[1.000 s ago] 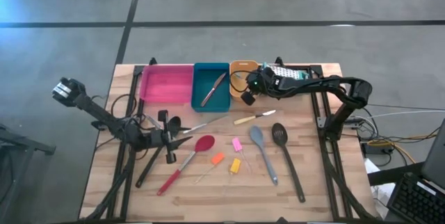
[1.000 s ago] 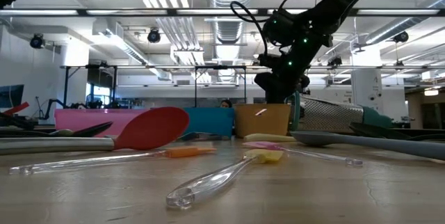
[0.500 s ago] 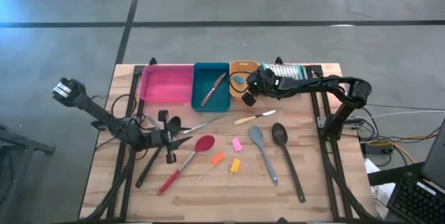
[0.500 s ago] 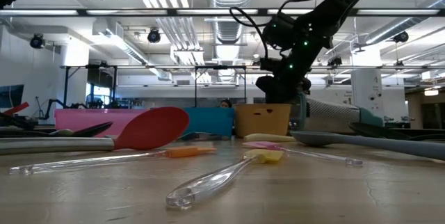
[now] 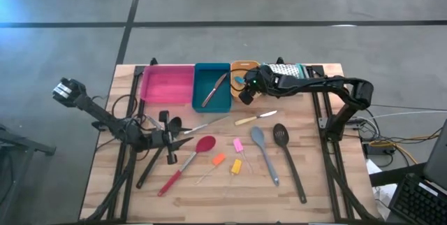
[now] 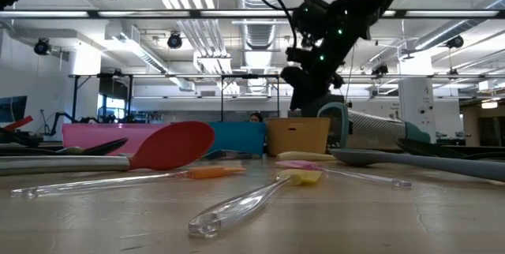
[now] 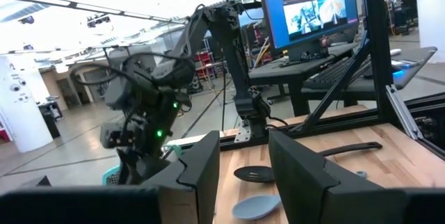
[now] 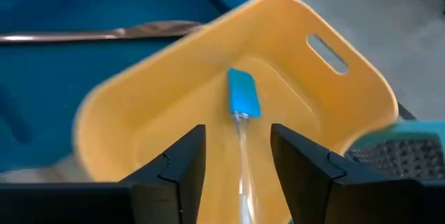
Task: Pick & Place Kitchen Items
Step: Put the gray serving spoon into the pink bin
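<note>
Inside the glossy orange tray point(image 8: 334, 106) lies a flat blue-tipped clear-handled piece point(image 8: 243, 99).

The right gripper point(image 8: 236, 165) has opened and lifted, leaving the blue piece point(image 8: 243, 93) in the orange tray point(image 8: 348, 99)

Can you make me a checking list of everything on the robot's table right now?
Surface: wooden table.
Job's things: blue-headed piece lies in the orange tray; a knife in the teal tray; red spoon, grey-blue spatula and slotted turner on the wood.
Clutter: pink tray, grater.
Grippers: right gripper open above the orange tray; left gripper near the table's left side.
Cables: on the right arm.
Surroundings: monitor, desks.
</note>
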`<action>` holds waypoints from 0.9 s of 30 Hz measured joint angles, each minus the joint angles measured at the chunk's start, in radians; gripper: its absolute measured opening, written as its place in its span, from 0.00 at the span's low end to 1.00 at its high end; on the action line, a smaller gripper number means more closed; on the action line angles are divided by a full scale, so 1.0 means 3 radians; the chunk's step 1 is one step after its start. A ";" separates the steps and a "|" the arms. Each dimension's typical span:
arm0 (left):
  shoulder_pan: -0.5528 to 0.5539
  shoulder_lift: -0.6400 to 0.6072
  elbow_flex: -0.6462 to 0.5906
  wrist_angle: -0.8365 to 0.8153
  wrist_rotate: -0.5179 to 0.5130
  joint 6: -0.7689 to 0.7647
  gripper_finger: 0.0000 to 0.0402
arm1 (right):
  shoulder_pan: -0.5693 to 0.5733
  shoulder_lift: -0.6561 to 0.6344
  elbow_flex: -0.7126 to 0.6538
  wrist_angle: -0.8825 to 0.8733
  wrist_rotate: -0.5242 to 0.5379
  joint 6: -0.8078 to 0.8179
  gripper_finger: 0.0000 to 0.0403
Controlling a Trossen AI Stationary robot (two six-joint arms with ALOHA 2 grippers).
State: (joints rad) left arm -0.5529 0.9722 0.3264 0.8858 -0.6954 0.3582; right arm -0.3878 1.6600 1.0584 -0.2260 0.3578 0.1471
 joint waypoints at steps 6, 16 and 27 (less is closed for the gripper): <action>0.0000 0.0000 0.0000 -0.0017 -0.0001 0.0001 0.32 | 0.0180 -0.0009 0.0398 -0.0501 0.0004 0.0023 0.39; 0.0000 0.0000 0.0000 -0.0074 -0.0003 -0.0211 0.32 | 0.0844 -0.0014 0.0820 -0.1462 0.0029 0.0051 0.30; 0.0000 0.0000 -0.0001 -0.0100 -0.0002 -0.0237 0.32 | 0.1791 -0.0014 0.0767 -0.1979 0.0121 0.0655 0.20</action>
State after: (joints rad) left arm -0.5529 0.9722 0.3260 0.8558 -0.6960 0.2871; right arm 0.1493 1.6558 1.2884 -0.8198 0.3942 0.3437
